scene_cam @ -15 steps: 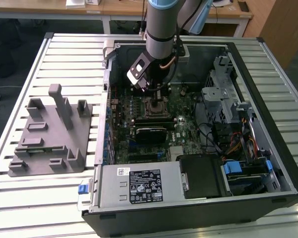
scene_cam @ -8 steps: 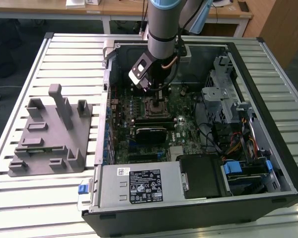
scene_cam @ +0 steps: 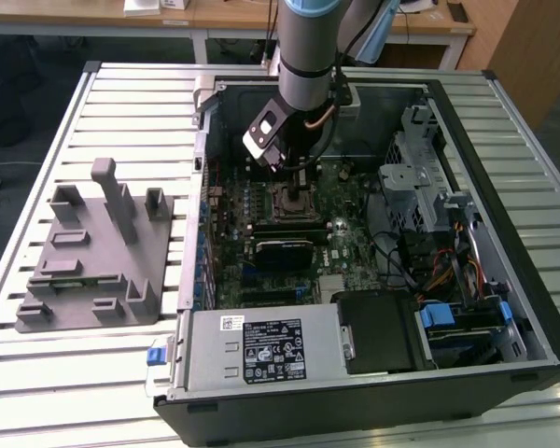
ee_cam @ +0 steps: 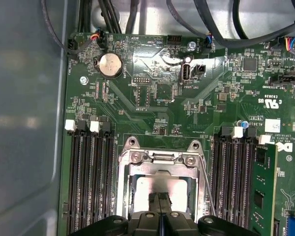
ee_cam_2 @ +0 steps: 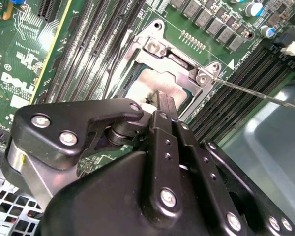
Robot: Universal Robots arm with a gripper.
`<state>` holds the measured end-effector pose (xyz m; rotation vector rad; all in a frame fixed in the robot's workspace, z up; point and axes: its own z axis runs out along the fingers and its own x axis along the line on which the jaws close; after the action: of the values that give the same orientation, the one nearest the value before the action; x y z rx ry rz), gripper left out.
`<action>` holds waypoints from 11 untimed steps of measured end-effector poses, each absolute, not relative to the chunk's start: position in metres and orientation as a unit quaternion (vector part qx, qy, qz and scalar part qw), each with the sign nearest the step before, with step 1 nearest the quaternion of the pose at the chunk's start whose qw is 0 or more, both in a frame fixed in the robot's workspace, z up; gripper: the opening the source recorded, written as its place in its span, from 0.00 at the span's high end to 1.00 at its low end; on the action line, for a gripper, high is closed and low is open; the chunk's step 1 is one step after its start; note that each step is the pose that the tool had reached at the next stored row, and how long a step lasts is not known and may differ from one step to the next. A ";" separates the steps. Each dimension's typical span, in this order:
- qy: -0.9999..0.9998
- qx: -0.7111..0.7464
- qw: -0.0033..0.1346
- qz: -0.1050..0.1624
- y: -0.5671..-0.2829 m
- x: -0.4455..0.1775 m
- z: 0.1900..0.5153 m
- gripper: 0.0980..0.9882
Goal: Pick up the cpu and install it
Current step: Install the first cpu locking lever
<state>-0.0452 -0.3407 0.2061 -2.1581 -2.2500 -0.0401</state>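
The cpu [ee_cam: 150, 189], a flat square chip with a pale silver top, lies in the motherboard socket inside a metal frame [ee_cam: 160, 158]. In the second wrist view the cpu [ee_cam_2: 146, 81] shows just past the fingertips. My gripper [ee_cam: 160, 200] hangs straight over it with its two dark fingers pressed together and nothing between them. Their tips are at the chip's top, and I cannot tell if they touch it. In the exterior view the gripper [scene_cam: 294, 182] reaches down into the open computer case above the socket [scene_cam: 294, 203].
A thin lever rod [ee_cam_2: 258, 92] sticks out from the socket frame. Memory slots [ee_cam: 91, 182] flank the socket and a green module [ee_cam: 263, 196] stands in one. A grey tray with upright blocks [scene_cam: 93, 252] sits on the slatted table [scene_cam: 121, 103]. Case walls, cables and a drive cage [scene_cam: 420, 187] crowd around.
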 end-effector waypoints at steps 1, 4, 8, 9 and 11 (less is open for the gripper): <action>-0.722 -0.692 0.012 -0.013 -0.341 -0.045 0.207 0.98; -0.722 -0.692 0.012 -0.013 -0.341 -0.045 0.211 0.98; -0.722 -0.692 0.012 -0.013 -0.341 -0.045 0.218 0.98; -0.722 -0.692 0.012 -0.013 -0.341 -0.045 0.220 0.98; -0.722 -0.692 0.012 -0.013 -0.341 -0.045 0.223 0.98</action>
<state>-0.0452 -0.3407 0.2229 -2.1581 -2.2500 -0.0404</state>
